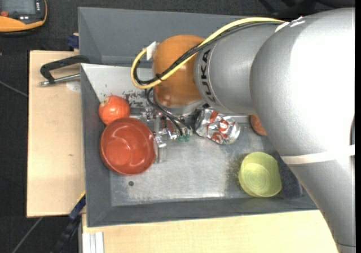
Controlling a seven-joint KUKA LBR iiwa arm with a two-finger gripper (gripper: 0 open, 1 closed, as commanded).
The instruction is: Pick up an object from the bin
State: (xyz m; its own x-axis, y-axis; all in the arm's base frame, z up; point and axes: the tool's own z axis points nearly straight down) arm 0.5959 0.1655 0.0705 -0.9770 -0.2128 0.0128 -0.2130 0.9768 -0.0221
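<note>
Claw [160, 136] sat low in bin, centre-left of frame, at right rim of red bowl [127, 145]; bowl lay immediately left of claw. Red-orange ball [114, 109] further upper left, crumpled foil wrapper [219, 127] to right. Claw released or clenched: could not tell.

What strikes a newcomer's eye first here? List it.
The big silver arm with its orange wrist cover reaches in from the right. Its gripper is down beside a red bowl at the left of the bin; a yellow-green cup sits at the lower right.
</note>
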